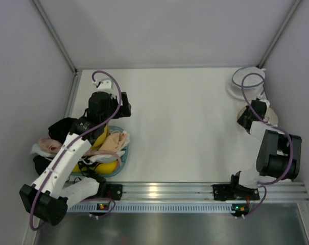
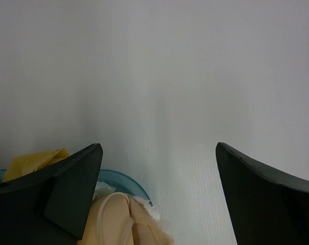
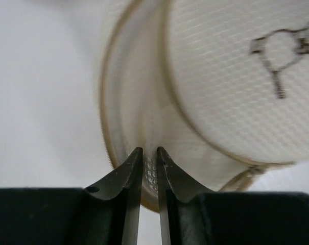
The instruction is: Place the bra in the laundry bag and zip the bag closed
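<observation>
Yellow bra (image 1: 106, 167) sits in the garment pile (image 1: 52, 143) behind the left claw (image 1: 125, 104), unbagged. Left wrist: claw gapes empty, bra beside its left finger (image 2: 67, 189). Right wrist: right claw (image 3: 149, 162) clenches the bag (image 3: 231, 92)'s mesh wall; zipping remains.

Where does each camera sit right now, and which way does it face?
Top external: fixed above and behind the robot, facing down on the white table; left arm and right arm show, bases at the bottom.
Left wrist: on the left arm, facing along the table; open left gripper in view, mustard-yellow fabric bra and a peach garment lower left.
Right wrist: on the right arm, facing the round, white mesh, beige-rimmed laundry bag; right gripper pinches its mesh.
Shared: top and left wrist both show the bra.
</observation>
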Controlling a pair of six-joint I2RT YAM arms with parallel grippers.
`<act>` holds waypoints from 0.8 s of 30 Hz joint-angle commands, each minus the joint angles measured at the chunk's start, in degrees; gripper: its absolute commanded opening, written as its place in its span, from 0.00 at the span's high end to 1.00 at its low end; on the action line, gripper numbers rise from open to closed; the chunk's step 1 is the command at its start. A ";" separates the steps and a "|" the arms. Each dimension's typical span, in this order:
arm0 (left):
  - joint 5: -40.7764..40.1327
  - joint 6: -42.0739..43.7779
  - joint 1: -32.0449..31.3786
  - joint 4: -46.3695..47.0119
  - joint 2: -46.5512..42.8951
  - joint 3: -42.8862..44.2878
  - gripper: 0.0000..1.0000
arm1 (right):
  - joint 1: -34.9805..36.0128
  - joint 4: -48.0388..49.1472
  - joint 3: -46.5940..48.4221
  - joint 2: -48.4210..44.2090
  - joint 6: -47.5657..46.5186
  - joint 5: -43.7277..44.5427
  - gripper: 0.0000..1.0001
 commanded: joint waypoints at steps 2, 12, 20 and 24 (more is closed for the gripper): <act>2.43 0.81 0.07 3.19 -1.92 0.23 0.01 | 9.24 -4.50 3.17 -2.60 -2.74 1.61 0.91; 11.83 0.90 0.07 4.16 -1.57 0.75 0.01 | 34.81 -10.41 -2.88 -19.22 7.53 -7.23 0.98; 16.06 -0.41 0.07 4.25 0.10 1.11 0.02 | 61.26 -1.35 1.94 -8.07 11.06 -8.29 1.00; 15.53 -0.15 0.07 4.33 -0.16 0.75 0.02 | 67.17 -4.16 5.03 -4.98 10.27 -8.64 0.98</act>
